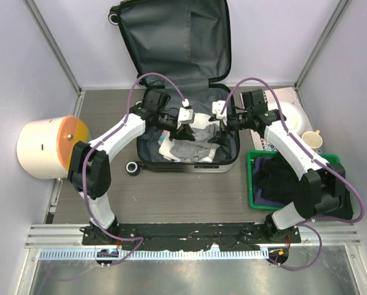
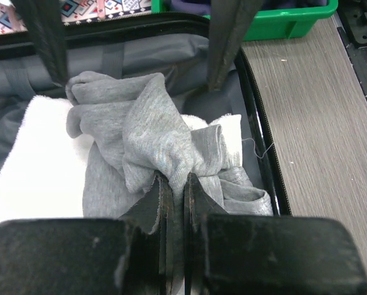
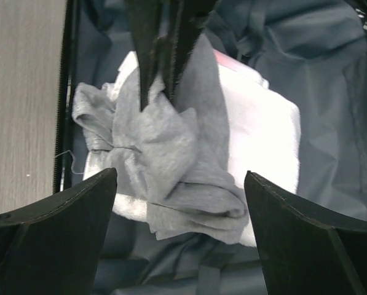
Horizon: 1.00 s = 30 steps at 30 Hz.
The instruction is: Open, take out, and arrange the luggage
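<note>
1. The luggage [image 1: 171,37] is lying open at the middle of the worktop's far edge, with its lid standing against the back wall. I'm seeing dark grey lining, the black zip rim and two black wheels [image 1: 133,168]; of the outer shell, only a silver-grey strip is showing along the base's near side.
2. The cream bin [image 1: 42,147] with its orange lid is lying on its side at the left edge.
3. The green tray [image 1: 251,181] is sitting toward the near right corner. It is holding dark cloth I'm not able to identify, and the right arm is partly covering it.
4. A white towel [image 2: 35,160] is lying in the luggage's base, its near end disappearing behind my left fingers.
5. A grey garment [image 2: 152,135] is lying bunched on top of the towel.
6. The left gripper [image 2: 174,190] is pinching a fold of that garment, its jaws almost meeting on the fabric.
7. The right gripper [image 3: 180,178] is hovering over the garment's other end with its jaws spread wide, gripping nothing. I'm unable to tell whether its tips are touching the cloth.
</note>
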### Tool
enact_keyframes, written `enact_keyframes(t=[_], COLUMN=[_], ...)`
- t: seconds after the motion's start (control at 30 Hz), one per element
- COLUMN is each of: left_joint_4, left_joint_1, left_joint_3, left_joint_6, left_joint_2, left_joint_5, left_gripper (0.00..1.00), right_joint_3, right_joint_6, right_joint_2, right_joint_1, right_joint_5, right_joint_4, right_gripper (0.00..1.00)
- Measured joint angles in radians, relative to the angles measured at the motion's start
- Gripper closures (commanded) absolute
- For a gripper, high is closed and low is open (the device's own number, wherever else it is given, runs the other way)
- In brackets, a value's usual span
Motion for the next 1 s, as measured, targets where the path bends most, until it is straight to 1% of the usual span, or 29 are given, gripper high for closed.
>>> enact_keyframes(t=[0.17,0.23,0.3,0.33,0.37,0.4,0.43,0.47,0.5,0.53,0.57,0.6,0.7,0.8,0.9,1.0], left_joint_4=[0.047,0.058,0.066,0.069,0.071,0.074,0.078,0.088,0.108,0.131,0.156,0.19,0.258,0.3,0.346,0.38], left_joint_1=[0.0,-0.002,-0.004,-0.005,-0.007,-0.008,-0.009,-0.01,-0.01,-0.01,-0.01,-0.01,-0.008,-0.005,0.009,0.034], left_joint_3=[-0.021,-0.021,-0.021,-0.021,-0.021,-0.021,-0.021,-0.021,-0.021,-0.023,-0.027,-0.038,-0.079,-0.128,-0.195,-0.243], left_joint_6=[0.0,0.0,-0.002,-0.005,-0.013,-0.022,-0.031,-0.056,-0.09,-0.124,-0.158,-0.201,-0.328,-0.443,-0.551,-0.627], left_joint_2=[-0.053,-0.07,-0.084,-0.091,-0.097,-0.102,-0.106,-0.111,-0.116,-0.123,-0.129,-0.14,-0.187,-0.248,-0.319,-0.372], left_joint_5=[-0.001,-0.001,0.0,0.0,0.002,0.002,0.002,0.001,0.0,-0.007,-0.014,-0.027,-0.083,-0.155,-0.224,-0.277], left_gripper=[1.0,1.0,1.0,1.0,1.0,1.0,1.0,1.0,0.93,0.83,0.7,0.5,0.31,0.23,0.22,0.21], right_joint_3=[0.003,0.013,0.034,0.043,0.052,0.061,0.068,0.075,0.086,0.097,0.111,0.124,0.173,0.192,0.209,0.225], right_joint_6=[-0.082,-0.093,-0.091,-0.085,-0.065,-0.043,-0.021,0.033,0.074,0.109,0.17,0.224,0.356,0.482,0.618,0.747], right_joint_2=[0.005,0.02,0.048,0.062,0.074,0.082,0.086,0.085,0.085,0.083,0.079,0.073,0.035,-0.048,-0.153,-0.243], right_joint_1=[0.034,0.043,0.053,0.058,0.062,0.067,0.071,0.076,0.08,0.082,0.085,0.088,0.092,0.088,0.084,0.083], right_joint_5=[0.001,0.008,0.019,0.026,0.036,0.048,0.06,0.079,0.098,0.116,0.146,0.176,0.258,0.347,0.43,0.498], right_joint_4=[-0.08,-0.093,-0.09,-0.084,-0.078,-0.069,-0.06,-0.051,-0.045,-0.039,-0.039,-0.043,-0.094,-0.147,-0.222,-0.294], right_gripper=[0.1,0.12,0.23,0.3,0.54,0.66,0.8,0.99,0.99,0.99,0.99,0.99,0.99,0.99,0.99,0.99])
